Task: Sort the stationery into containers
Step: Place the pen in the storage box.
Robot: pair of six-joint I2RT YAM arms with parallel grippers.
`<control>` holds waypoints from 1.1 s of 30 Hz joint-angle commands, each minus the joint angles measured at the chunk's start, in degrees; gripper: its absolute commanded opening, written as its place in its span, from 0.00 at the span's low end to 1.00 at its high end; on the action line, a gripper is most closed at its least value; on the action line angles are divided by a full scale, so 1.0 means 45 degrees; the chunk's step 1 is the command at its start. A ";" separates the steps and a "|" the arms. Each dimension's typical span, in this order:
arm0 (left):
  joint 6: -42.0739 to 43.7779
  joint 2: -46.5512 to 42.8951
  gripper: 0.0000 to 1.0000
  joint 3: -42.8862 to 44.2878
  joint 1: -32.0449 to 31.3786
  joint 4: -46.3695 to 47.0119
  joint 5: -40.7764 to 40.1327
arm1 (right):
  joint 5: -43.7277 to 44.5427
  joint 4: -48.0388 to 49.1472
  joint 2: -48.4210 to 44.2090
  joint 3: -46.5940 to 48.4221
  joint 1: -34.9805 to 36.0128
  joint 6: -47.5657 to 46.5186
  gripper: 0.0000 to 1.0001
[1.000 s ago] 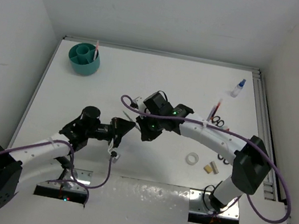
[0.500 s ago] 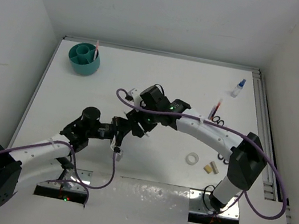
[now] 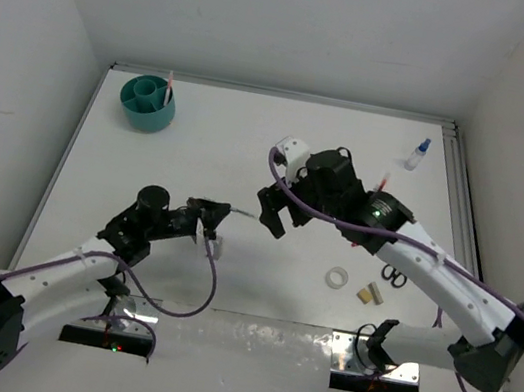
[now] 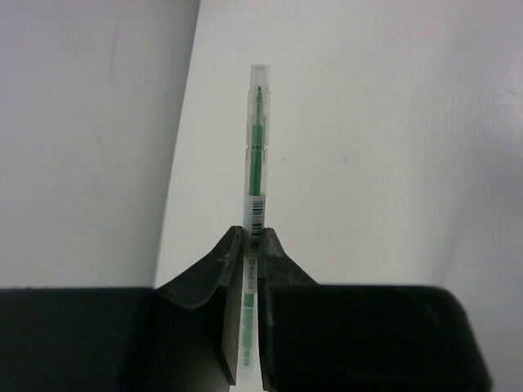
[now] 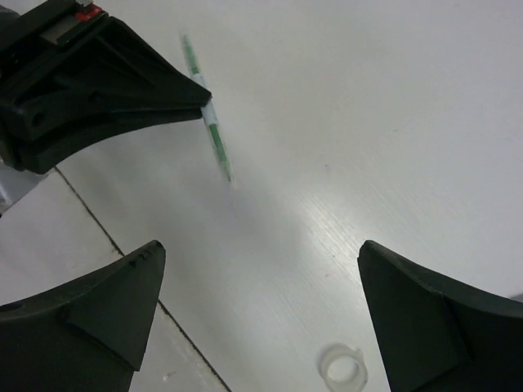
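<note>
Right gripper [image 3: 271, 213] rose and opened, its fingers now wide apart and holding nothing.
Left gripper [image 3: 210, 215] was clamped on the green pen [image 3: 243, 215], whose tip pointed to 3 o'clock near the table centre; the teal pot [image 3: 149, 118] stood well apart at 10 o'clock.

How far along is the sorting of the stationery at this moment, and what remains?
Done: one thin red pen stands in the round teal plastic pot. In hand: the left gripper is shut on a thin green pen; the right gripper is open beside it, holding nothing. Left, at least: the white tape ring, tan blocks, black-handled scissors and blue-capped clear bottle lie on the white table.
</note>
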 commanded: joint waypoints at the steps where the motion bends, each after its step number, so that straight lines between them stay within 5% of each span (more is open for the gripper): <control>1: -0.3956 0.0028 0.00 0.1006 0.0084 0.0051 -0.2000 | 0.1685 -0.0235 -0.1340 -0.0347 -0.0323 -0.0207 0.99; 8: -1.0047 0.2542 0.00 0.4225 0.1388 0.0949 -0.5015 | 0.1461 0.1542 -0.1290 -0.1560 -0.2236 -0.0110 0.99; 17: -1.3704 0.7662 0.00 0.9870 0.5546 0.2177 -0.4432 | -0.2801 0.3886 0.2304 0.0350 -0.5168 0.0205 0.99; 33: -1.4197 1.5144 0.00 1.4874 0.8658 0.5928 -0.2499 | -0.2764 0.2365 0.8127 0.5803 -0.5852 -0.0012 0.99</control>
